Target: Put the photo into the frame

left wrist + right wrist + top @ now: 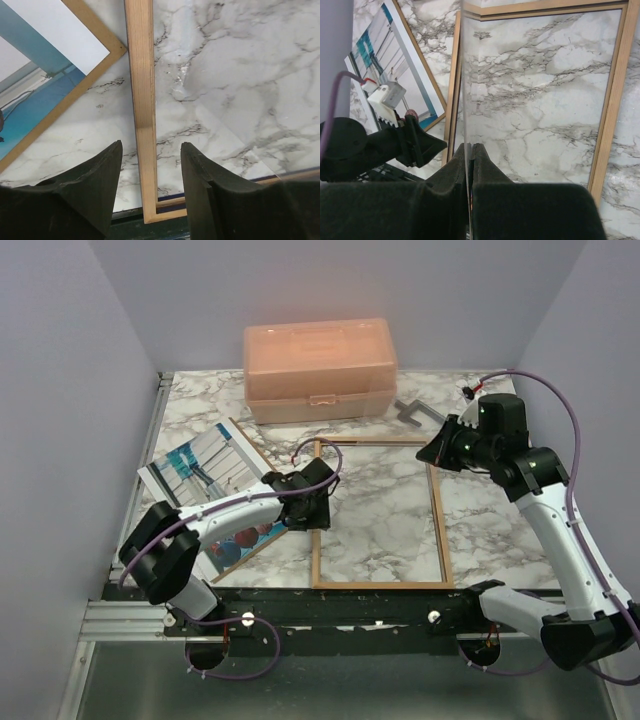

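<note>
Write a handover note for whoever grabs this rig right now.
Left gripper: open over the left rail of the frame, not gripping.
Right gripper: shut on what looks like a thin clear sheet.
Frame lies empty with no back, mid-table. The photo lies face up on the brown backing board, left of the frame.
Done: nothing inserted yet.
Left: get the photo into the frame.
</note>
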Tool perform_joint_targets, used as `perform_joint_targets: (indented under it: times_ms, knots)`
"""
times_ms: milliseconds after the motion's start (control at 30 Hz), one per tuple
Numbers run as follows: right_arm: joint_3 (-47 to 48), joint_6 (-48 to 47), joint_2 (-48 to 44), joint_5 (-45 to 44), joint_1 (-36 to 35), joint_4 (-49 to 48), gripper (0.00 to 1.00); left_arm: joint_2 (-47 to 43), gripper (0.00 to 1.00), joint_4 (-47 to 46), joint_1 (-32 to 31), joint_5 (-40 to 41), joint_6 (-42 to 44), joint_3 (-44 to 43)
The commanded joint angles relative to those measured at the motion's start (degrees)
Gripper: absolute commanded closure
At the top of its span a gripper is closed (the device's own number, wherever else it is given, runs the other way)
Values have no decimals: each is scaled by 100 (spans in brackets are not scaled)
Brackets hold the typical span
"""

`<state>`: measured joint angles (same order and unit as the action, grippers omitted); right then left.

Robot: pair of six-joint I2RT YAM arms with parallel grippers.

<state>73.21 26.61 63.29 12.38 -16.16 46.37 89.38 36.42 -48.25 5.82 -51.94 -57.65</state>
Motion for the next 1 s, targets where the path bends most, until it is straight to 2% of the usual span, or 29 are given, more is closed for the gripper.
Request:
perform_joint_targets:
  times_ms: [0,167,467,700,800,967]
  knots:
    - [197,-122,82,387,4,-55,99,-634,48,-326,183,-147,245,210]
    - [358,-117,156,467,0,9,99,-737,49,-481,349,-231,237,421]
    - [388,-130,157,381,-1,76,99,117,55,-472,351,-325,201,318]
    - [369,-147,175,360,-1,78,99,569,66,-700,289,-468,185,231]
    - [369,-161,174,340,1,89,99,662,79,-724,234,-469,146,143]
    - [343,-175,175,318,-1,93,99,660,94,-705,228,-334,21,-23]
